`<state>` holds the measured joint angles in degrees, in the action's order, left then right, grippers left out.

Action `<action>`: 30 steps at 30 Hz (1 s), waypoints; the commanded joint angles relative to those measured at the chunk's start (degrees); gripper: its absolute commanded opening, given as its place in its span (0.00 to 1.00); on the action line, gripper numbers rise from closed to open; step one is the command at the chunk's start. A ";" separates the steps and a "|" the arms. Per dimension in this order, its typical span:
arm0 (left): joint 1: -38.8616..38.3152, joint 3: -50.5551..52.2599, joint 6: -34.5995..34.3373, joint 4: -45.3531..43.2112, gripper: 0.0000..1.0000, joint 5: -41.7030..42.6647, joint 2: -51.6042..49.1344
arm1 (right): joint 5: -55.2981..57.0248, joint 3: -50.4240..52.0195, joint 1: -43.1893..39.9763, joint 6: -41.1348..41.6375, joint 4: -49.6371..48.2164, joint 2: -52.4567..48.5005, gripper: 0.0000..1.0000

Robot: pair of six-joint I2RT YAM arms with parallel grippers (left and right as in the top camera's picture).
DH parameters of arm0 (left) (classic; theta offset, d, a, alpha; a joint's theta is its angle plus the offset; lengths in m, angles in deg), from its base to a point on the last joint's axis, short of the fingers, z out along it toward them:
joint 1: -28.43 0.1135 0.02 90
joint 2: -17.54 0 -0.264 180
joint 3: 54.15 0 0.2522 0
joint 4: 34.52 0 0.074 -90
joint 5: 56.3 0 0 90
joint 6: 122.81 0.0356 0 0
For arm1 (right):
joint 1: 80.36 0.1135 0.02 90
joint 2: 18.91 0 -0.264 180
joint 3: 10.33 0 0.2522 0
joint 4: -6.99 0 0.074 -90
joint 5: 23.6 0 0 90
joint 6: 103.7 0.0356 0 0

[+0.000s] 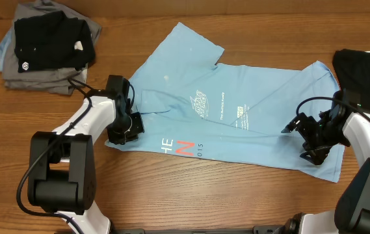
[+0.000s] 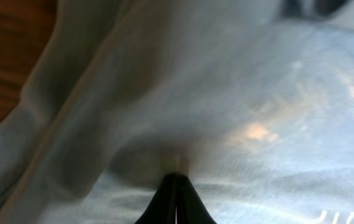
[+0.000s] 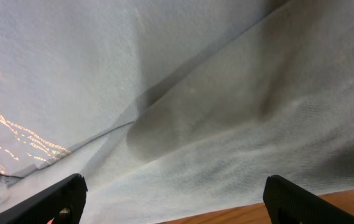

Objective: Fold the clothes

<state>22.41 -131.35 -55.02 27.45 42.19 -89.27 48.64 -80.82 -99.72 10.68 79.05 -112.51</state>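
Note:
The clothes, a light blue T-shirt [image 1: 250,97] with white print and a red-orange mark, lie spread across the middle of the wooden table. My left gripper [image 1: 131,127] is at the shirt's left edge. In the left wrist view its fingertips [image 2: 175,180] are pressed together, and the blue cloth [image 2: 245,112] puckers into a fold right at them. My right gripper [image 1: 305,140] hovers low over the shirt's right part. In the right wrist view its fingers [image 3: 58,198] stand wide apart over the cloth [image 3: 214,112] near its hem, with nothing between them.
A pile of grey garments [image 1: 15,75] with a small black shirt [image 1: 51,39] on top sits at the back left. Another black garment [image 1: 367,71] lies at the right edge, close to my right arm. Bare wood [image 1: 204,195] runs along the front.

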 commanded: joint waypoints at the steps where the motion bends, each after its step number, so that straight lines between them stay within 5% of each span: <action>1: 1.81 1.33 -4.85 3.52 0.04 -5.95 -3.78 | -0.22 -1.53 0.13 -0.87 0.42 1.36 0.95; 18: 8.55 2.60 -11.58 14.45 0.04 -2.23 -1.03 | 1.86 -1.92 0.13 -1.90 0.96 1.36 0.95; 30: 5.97 2.64 -16.70 12.22 0.05 -2.03 21.57 | 3.85 -13.29 0.13 -1.90 3.15 1.36 1.00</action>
<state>28.92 -128.62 -70.22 41.61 40.53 -73.44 51.83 -90.18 -99.72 9.07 83.10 -112.51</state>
